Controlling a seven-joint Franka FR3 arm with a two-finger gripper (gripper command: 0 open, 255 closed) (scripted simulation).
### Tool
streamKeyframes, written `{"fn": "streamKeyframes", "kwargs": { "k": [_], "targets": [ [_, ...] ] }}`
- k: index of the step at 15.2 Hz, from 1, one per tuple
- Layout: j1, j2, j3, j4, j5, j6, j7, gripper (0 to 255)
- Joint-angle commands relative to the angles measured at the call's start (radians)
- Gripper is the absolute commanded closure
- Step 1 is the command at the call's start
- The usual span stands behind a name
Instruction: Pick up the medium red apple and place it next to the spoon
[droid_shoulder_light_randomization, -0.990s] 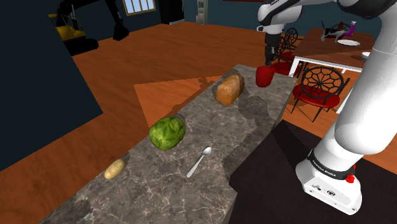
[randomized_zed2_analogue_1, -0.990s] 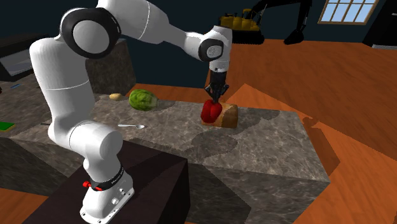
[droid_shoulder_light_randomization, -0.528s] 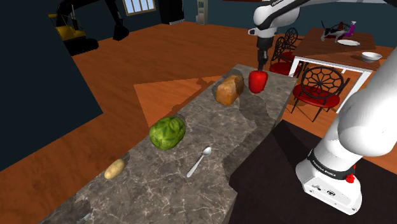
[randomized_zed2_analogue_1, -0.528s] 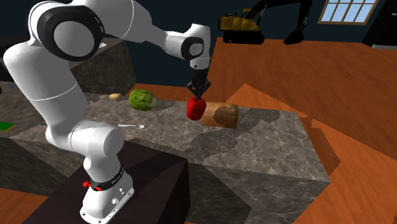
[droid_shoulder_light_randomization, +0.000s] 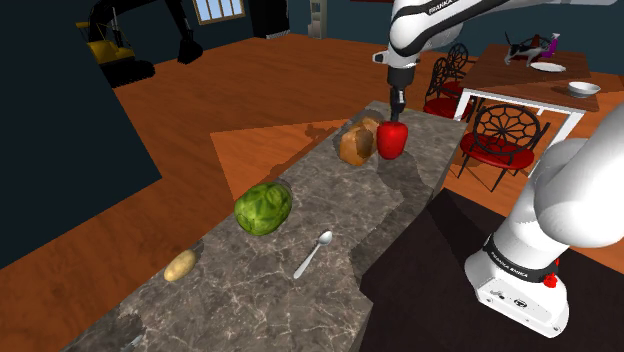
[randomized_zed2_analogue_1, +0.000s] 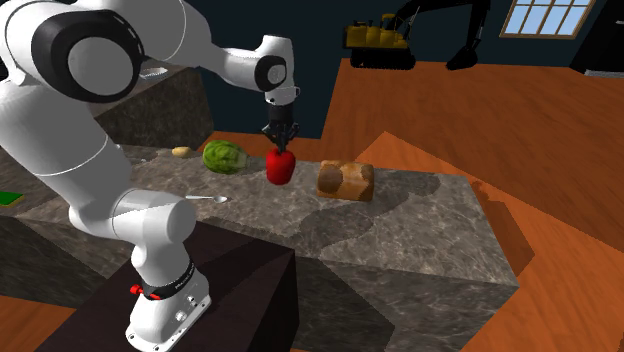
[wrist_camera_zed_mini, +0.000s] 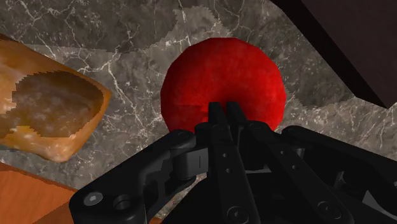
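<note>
While the black fingers are closed on its top, the red apple hangs above the counter, just beside the bread loaf, well apart from the spoon.

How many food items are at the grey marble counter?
4. A round red apple held in the black gripper above the grey marble counter, a brown bread loaf beside it, a green cabbage mid-counter, a small tan potato toward the shoulder view's lower left.
</note>
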Motion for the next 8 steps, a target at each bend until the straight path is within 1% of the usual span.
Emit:
{"fn": "streamKeyframes", "kwargs": {
  "k": [1, 8],
  "targets": [
    [0.017, -0.028, 0.031, -0.034, -0.003, 0.005, 0.054, 255],
    [0.091, -0.081, 0.150, -0.095, 0.023, 0.006, 0.235, 255]
  ]
}}
